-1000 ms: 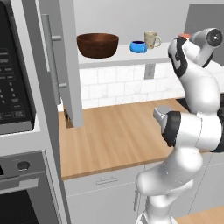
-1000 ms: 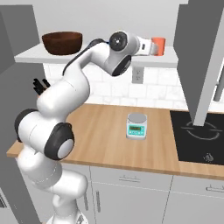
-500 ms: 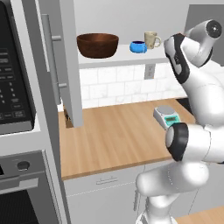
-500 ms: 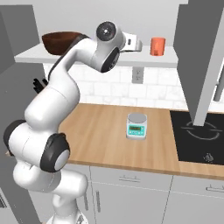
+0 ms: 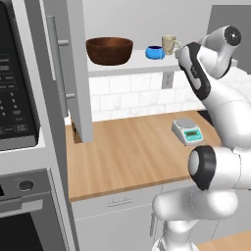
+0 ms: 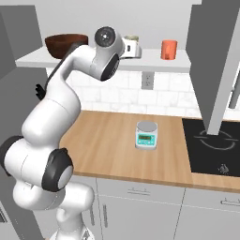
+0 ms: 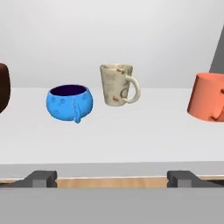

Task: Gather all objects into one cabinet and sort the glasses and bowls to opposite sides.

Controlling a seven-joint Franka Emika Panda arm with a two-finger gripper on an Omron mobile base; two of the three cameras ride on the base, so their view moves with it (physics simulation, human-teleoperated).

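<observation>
1. On the white shelf (image 7: 131, 135) stand, in the hand view, the dark brown bowl (image 7: 3, 87), the blue bowl (image 7: 69, 102), the beige mug (image 7: 118, 84) and the orange mug (image 7: 208, 103), all apart.
2. Facing the shelf, the hand (image 7: 112, 178) is empty, its fingertips (image 7: 41, 178) wide apart.
3. Below, a small scale (image 6: 146, 135) sits on the tabletop (image 6: 108, 140).
</observation>
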